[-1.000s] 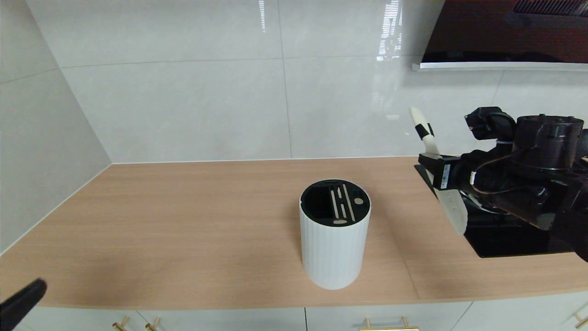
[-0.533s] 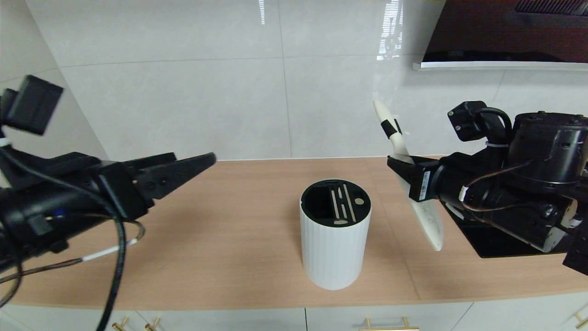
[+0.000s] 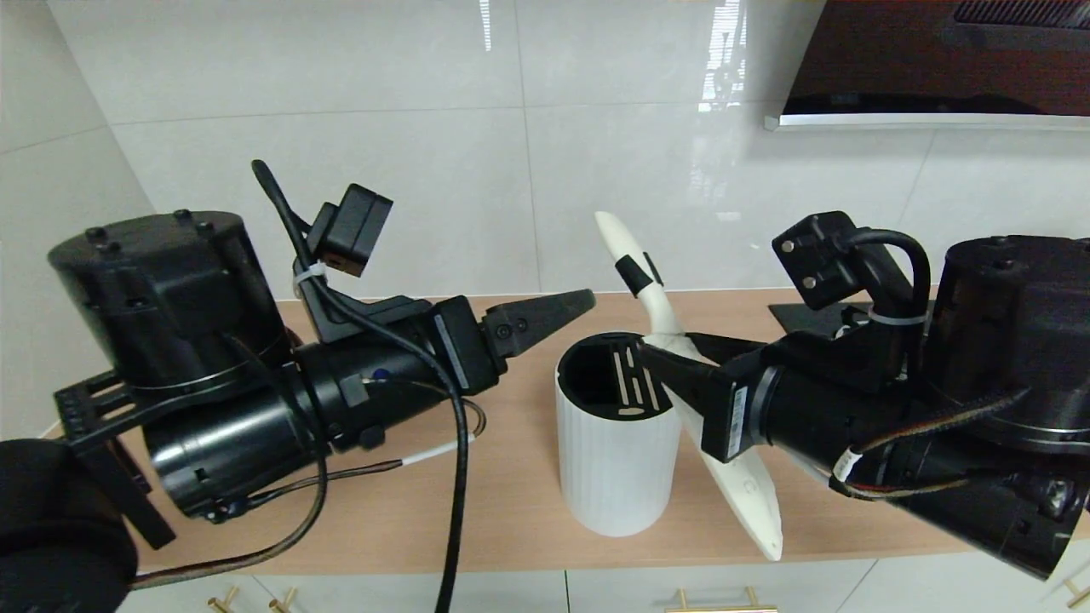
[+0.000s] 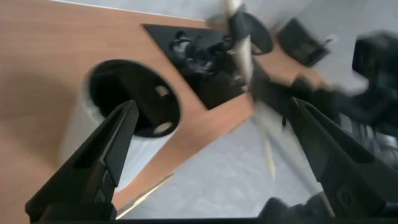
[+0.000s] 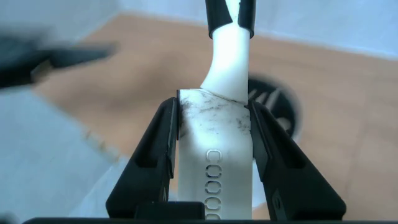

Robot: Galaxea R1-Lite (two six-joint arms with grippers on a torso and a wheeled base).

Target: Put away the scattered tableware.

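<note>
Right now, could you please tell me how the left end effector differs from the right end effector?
The left end effector is open and empty; the right end effector is shut on a white knife. The left end effector sits left of the white knife holder; the right end effector sits at its right, blade pointing down. Both are black, two-fingered and point toward the holder.

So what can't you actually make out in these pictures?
- Head view: the right gripper covers the middle of the white knife and the right side of the holder.
- Head view: the holder's large opening is too dark to see into.
- Left wrist view: blur smears the knife and the cooktop.
- Right wrist view: the knife's ends run past the picture's edges.
</note>
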